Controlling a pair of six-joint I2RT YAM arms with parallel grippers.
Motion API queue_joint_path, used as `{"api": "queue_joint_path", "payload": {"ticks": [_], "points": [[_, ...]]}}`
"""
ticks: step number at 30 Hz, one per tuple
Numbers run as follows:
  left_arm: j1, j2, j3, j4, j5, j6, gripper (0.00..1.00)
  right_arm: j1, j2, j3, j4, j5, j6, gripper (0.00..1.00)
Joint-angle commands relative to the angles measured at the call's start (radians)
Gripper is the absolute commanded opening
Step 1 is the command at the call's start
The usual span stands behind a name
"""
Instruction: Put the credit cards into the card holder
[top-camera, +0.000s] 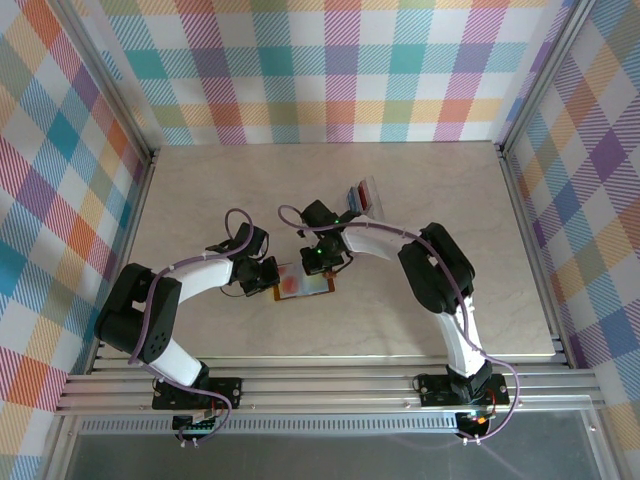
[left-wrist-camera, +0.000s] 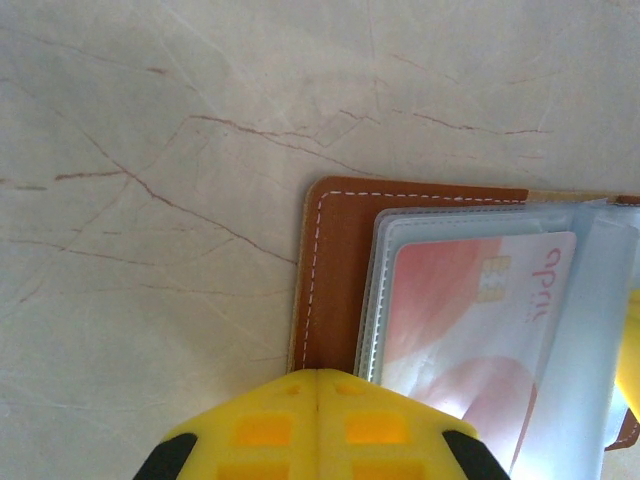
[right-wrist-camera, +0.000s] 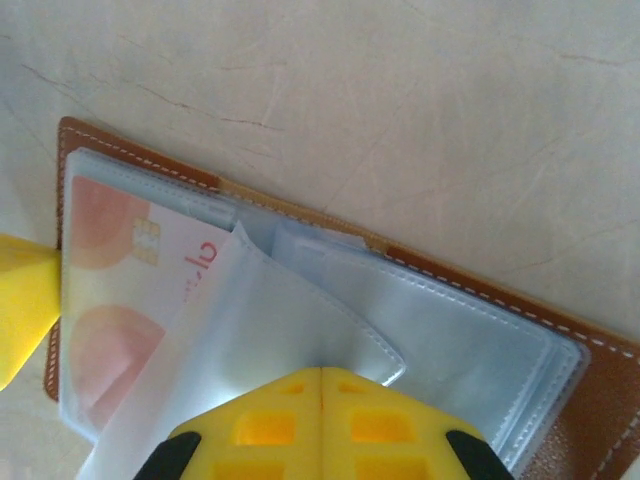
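The brown card holder (top-camera: 303, 283) lies open at mid-table, clear pockets up. A red-and-white credit card (left-wrist-camera: 470, 320) sits inside its left pocket, also seen in the right wrist view (right-wrist-camera: 120, 290). My left gripper (left-wrist-camera: 318, 372) is shut, its yellow tips resting on the holder's brown left edge (left-wrist-camera: 335, 280), with nothing between them. My right gripper (right-wrist-camera: 322, 370) is shut on the edge of a clear pocket leaf (right-wrist-camera: 270, 320), which curves up from the holder (right-wrist-camera: 600, 400) to its tips. From above, the left gripper (top-camera: 268, 278) and the right gripper (top-camera: 322, 262) flank the holder.
A clear plastic tray (top-camera: 362, 197) holding red and blue cards stands at the back, right of centre. The marble tabletop (top-camera: 200, 200) is bounded by metal rails and checked walls. Both forearms arch inward over the middle.
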Motion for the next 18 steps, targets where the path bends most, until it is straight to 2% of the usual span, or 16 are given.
{"api": "queue_joint_path", "payload": {"ticks": [1, 9, 12, 15, 18], "points": [[-0.015, 0.088, -0.044, -0.006, -0.009, 0.013, 0.0, -0.011, -0.044, -0.023, 0.035, -0.115, 0.012, 0.0], [-0.015, 0.094, -0.044, -0.003, -0.001, 0.009, 0.0, -0.013, -0.003, 0.008, 0.038, -0.257, 0.027, 0.0], [-0.015, 0.097, -0.043, -0.003, -0.003, 0.008, 0.0, -0.013, -0.023, -0.006, 0.048, -0.294, 0.045, 0.12], [-0.015, 0.104, -0.04, -0.003, 0.0, 0.009, 0.0, -0.013, -0.03, -0.017, 0.023, -0.276, 0.072, 0.31], [-0.015, 0.11, -0.039, -0.003, 0.002, 0.008, 0.0, -0.013, -0.03, -0.029, 0.018, -0.295, 0.103, 0.45]]}}
